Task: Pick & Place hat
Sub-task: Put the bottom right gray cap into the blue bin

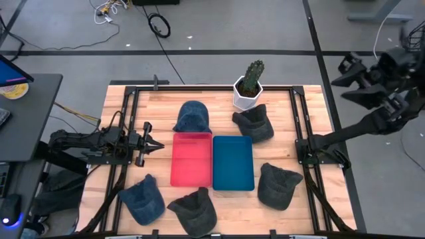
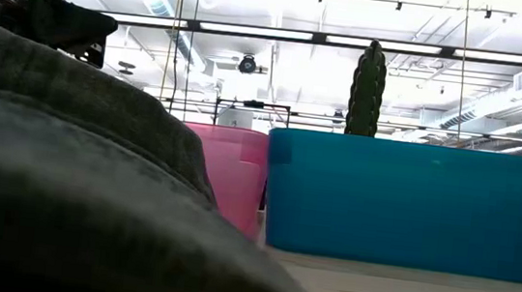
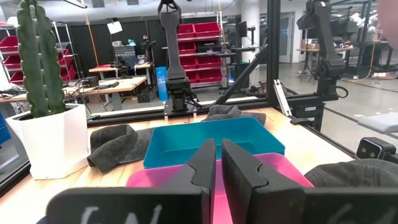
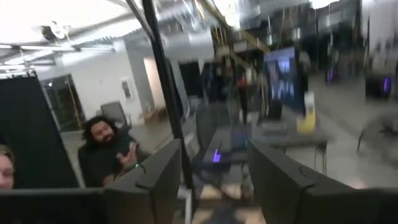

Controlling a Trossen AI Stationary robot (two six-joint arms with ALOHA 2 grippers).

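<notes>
Landmark: pink bin (image 1: 192,159), table (image 1: 312,106) centre. Five hats around it; blue hat (image 1: 192,117) just behind. Left gripper (image 1: 154,144) beside bin, fingers together. Right gripper (image 4: 211,171) raised off table, fingers apart.

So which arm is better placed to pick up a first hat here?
Probably the left. Its gripper sits low over the wooden table, jaws nearly shut, beside the pink rectangular tray and near the blue denim cap. The right gripper is raised beyond the table's edge, jaws open.
</notes>
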